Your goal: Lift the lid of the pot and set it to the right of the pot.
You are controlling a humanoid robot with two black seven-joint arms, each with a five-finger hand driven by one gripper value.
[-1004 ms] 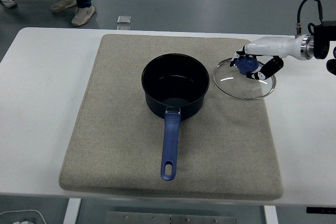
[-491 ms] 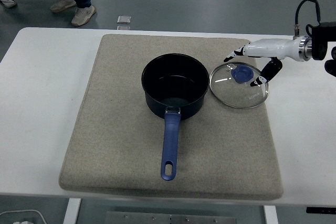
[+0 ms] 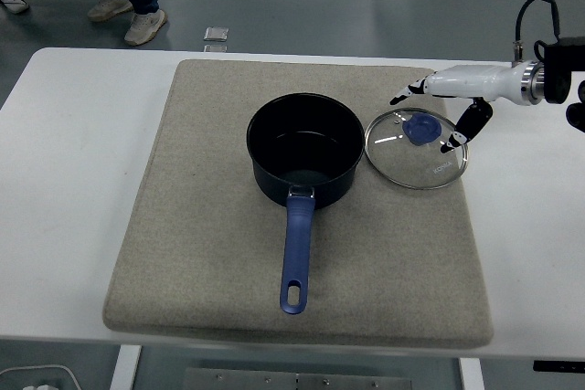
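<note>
The right hand (image 3: 445, 102) has let go of the lid (image 3: 417, 148) since the earlier frame, fingers (image 3: 402, 96) spread apart and nothing held. The lid is laid flat just right of the pot (image 3: 305, 148), near the surface's (image 3: 73, 134) far right corner.

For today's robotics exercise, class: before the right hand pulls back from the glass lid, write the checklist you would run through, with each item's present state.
1. Lid lies flat on the grey mat, not tilted: ok.
2. Lid sits to the right of the pot: ok. Whether its rim touches the pot's wall: cannot tell.
3. Right hand has let go, fingers spread clear of the blue knob: ok.
4. Lid's whole rim rests on the mat, none over the mat's right edge: no, it sticks out slightly.
5. Pot upright, open, handle pointing to the near edge: ok.
6. Left hand out of the way: not in view, so cannot tell.
</note>
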